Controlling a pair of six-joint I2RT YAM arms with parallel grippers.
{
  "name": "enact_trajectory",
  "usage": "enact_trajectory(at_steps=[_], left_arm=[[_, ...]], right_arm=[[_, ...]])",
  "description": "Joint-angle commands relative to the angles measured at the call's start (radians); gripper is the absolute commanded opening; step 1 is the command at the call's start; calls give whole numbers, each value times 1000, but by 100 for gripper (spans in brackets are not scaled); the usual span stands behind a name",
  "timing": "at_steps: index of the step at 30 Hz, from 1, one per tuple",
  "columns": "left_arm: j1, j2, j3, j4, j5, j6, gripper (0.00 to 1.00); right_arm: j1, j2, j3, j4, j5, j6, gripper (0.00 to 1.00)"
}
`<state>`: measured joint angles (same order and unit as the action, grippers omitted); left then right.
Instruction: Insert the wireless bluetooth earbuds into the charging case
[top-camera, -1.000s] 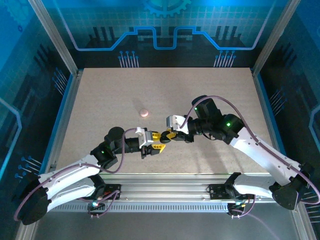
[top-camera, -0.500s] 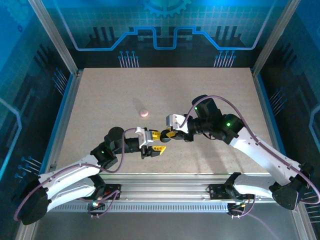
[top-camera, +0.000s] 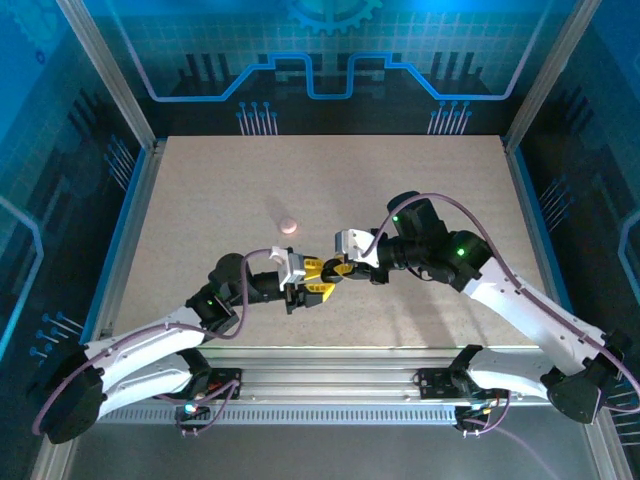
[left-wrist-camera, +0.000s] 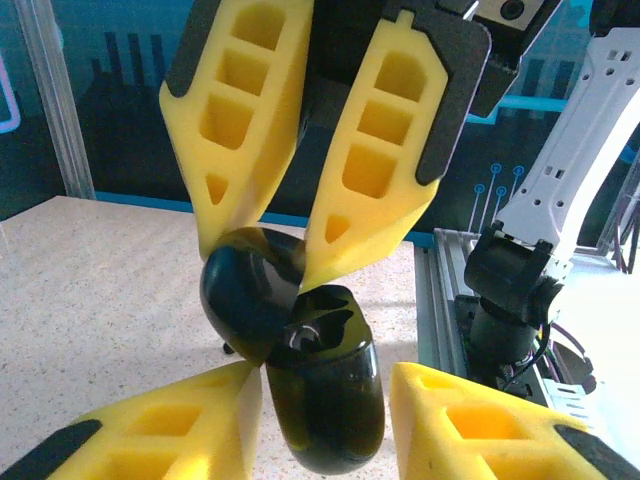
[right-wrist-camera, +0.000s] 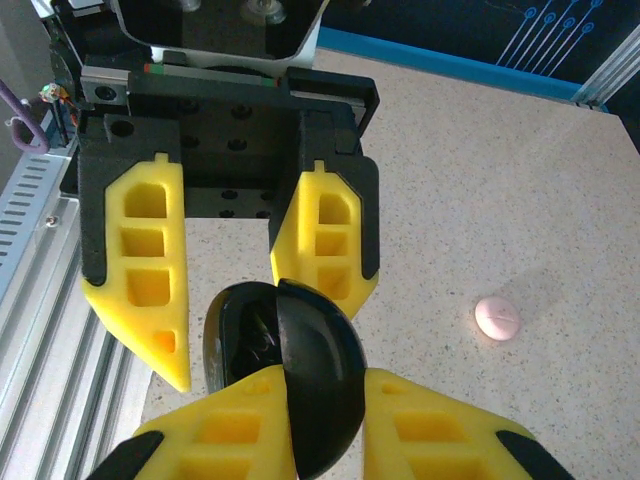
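Status: the black case (left-wrist-camera: 325, 400) is up off the tabletop (top-camera: 420, 200), caught between both grippers, with its lid (left-wrist-camera: 245, 295) swung open. The right gripper (right-wrist-camera: 325, 372) is clamped on the case, about where lid meets base. The left gripper (left-wrist-camera: 322, 370) has its jaws partly apart on either side of the base. We cannot tell if its pads (left-wrist-camera: 190, 420) bite or just flank it. Glossy dark shapes sit in the wells (left-wrist-camera: 315, 325); we can't tell if those are earbuds already seated.

One small pink round piece (right-wrist-camera: 497, 318) lies on the tabletop off to the side of the right gripper, apart from both grippers. It could be an earbud, but it's too small for us to call.

Our read: this is the open-and-present step. To do it well:
- One gripper owns the case and the other only works the lid, with no opposing pulls across the hinge.
- The shell looks round and slick, so we grip across its widest part with the pads flat, not at the tips.
- We want the wells facing up and the lid fully back before either gripper lets go.
- Both grippers are busy, so we likely park the case open on the tabletop just beside the left gripper before reaching for anything.
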<state>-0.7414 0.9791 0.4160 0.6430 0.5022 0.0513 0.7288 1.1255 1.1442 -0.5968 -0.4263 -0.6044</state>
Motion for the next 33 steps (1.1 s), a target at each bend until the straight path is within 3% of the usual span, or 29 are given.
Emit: enact_trajectory(at_steps=[1, 10, 14, 22, 33], left_arm=[[3, 0, 2, 29, 13, -5, 32], [2, -8, 14, 1, 29, 18, 17], [2, -11, 21, -27, 42, 42, 15], [2, -25, 26, -80, 53, 82, 14], [3, -30, -15, -26, 0, 60, 13]], right_arm=[[-9, -24, -12, 25, -9, 15, 19], [-9, -27, -18, 26, -10, 16, 20], [-9, -26, -15, 26, 5, 28, 22], [-22, -14, 5, 37, 36, 76, 38], [-47, -32, 9, 42, -4, 111, 44]])
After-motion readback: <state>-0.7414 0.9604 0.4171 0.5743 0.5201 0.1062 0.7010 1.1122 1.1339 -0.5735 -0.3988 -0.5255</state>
